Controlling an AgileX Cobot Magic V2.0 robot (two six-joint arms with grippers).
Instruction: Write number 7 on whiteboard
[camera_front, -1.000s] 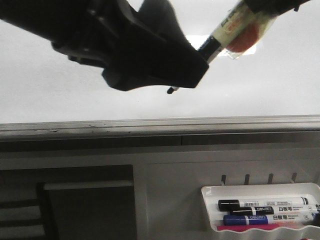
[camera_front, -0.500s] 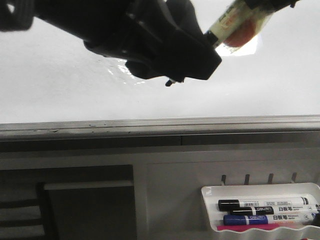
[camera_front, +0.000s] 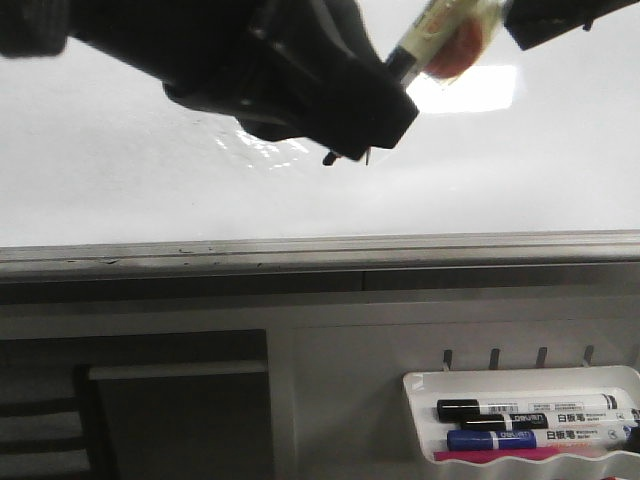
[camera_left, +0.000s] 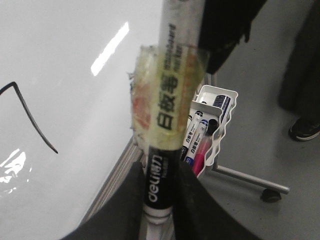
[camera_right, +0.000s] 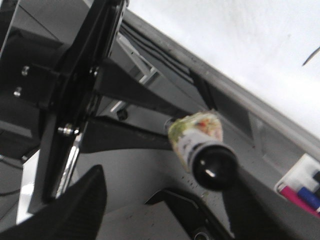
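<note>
The whiteboard fills the upper front view, with its grey lower edge strip. The number 7, a thin dark stroke with a short top bar and a long slanted stem, shows in the left wrist view; only its stem end shows below my left arm in front. My left gripper is shut on the uncapped writing end of a white marker wrapped in yellowish tape. My right gripper is open, jaws wide, with the marker's black rear end beside one finger.
A white plastic tray below the board at the right holds black, blue and pink markers; it also shows in the left wrist view. The board stand's foot and caster stand on the grey floor. A person's shoe is nearby.
My left gripper and the marker have shifted left and the marker stands steeper. My right gripper now sits apart from the marker's upper end, where it overlapped it before.
</note>
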